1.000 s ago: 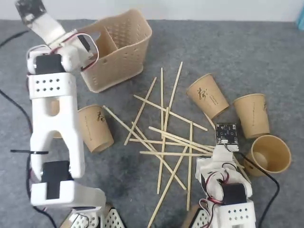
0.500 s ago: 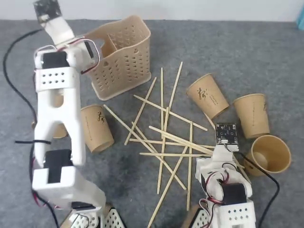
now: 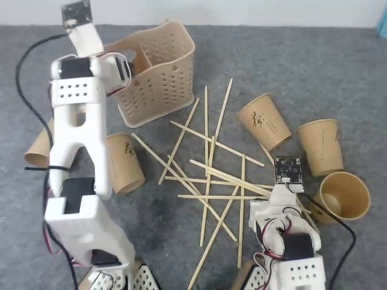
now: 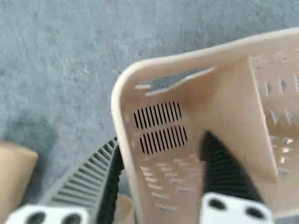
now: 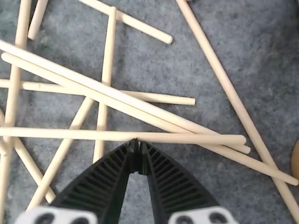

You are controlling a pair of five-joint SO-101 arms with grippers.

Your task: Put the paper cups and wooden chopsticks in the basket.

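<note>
Beige basket stands near the table's far left corner, its wall straddled by the left gripper. The right gripper, pressed together, is down among chopsticks mid-table; 5 cups lie around.

Seen from above, the left arm covered the left end of the basket. It also hid parts of two paper cups, one beside its forearm and another with just one end poking out on the arm's other side. Several chopsticks ran beneath the right arm, their ends hidden, and the picture's lower edge cut off that arm's base. A blue object at the far right edge was too cropped to identify.

The left wrist view was blurred. There the basket ran off the frame and a paper cup was cut by the edge. The left claw sat astride the basket wall, which partly screened one finger.
</note>
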